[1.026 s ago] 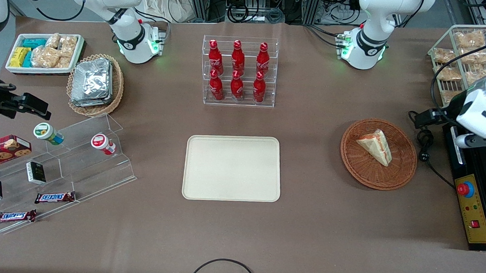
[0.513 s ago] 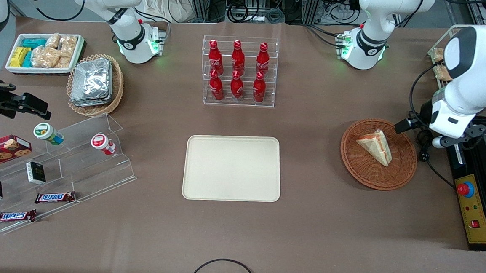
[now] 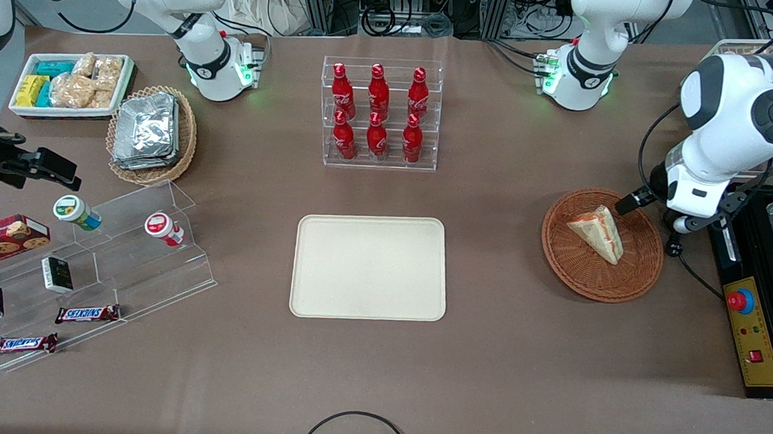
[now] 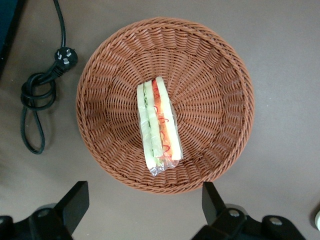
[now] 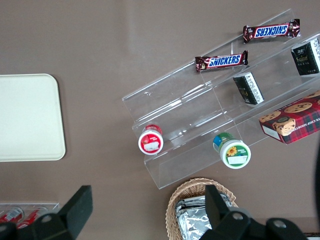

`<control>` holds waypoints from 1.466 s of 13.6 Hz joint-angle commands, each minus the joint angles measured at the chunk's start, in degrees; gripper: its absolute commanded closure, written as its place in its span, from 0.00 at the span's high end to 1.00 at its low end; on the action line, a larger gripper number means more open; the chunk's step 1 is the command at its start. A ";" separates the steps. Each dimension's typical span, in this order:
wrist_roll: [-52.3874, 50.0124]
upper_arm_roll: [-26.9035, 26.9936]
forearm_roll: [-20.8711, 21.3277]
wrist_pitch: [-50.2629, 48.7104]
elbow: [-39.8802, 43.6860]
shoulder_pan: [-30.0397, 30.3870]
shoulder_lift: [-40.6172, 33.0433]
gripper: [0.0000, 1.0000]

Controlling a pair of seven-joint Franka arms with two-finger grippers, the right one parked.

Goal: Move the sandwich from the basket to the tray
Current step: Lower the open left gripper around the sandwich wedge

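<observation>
The sandwich [image 3: 597, 233], a wrapped white-bread wedge with red, orange and green layers, lies in the round reddish-brown wicker basket [image 3: 562, 258] toward the working arm's end of the table. In the left wrist view the sandwich [image 4: 159, 125] lies near the middle of the basket [image 4: 215, 75]. My left gripper [image 3: 652, 213] hangs above the basket's rim on the side nearest the table's end; its fingers are spread wide and hold nothing [image 4: 144, 210]. The cream-beige tray [image 3: 370, 268] lies bare in the middle of the table, also seen in the right wrist view [image 5: 27, 117].
A coiled black cable with a plug [image 4: 37, 95] lies on the table beside the basket. A black control box with a red button [image 3: 746, 319] sits at the table's end. A clear rack of red bottles [image 3: 379, 112] stands farther from the camera than the tray.
The left arm has come down near the basket, lowering the gripper toward the basket's rim with only a small sideways shift. The sandwich has not moved.
</observation>
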 commanded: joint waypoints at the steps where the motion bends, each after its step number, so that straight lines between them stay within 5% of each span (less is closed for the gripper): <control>1: -2.70 0.18 -0.07 5.50 -5.39 -0.62 -2.30 1.00; 20: -12.37 -0.35 0.19 31.18 -13.40 -4.31 10.88 1.00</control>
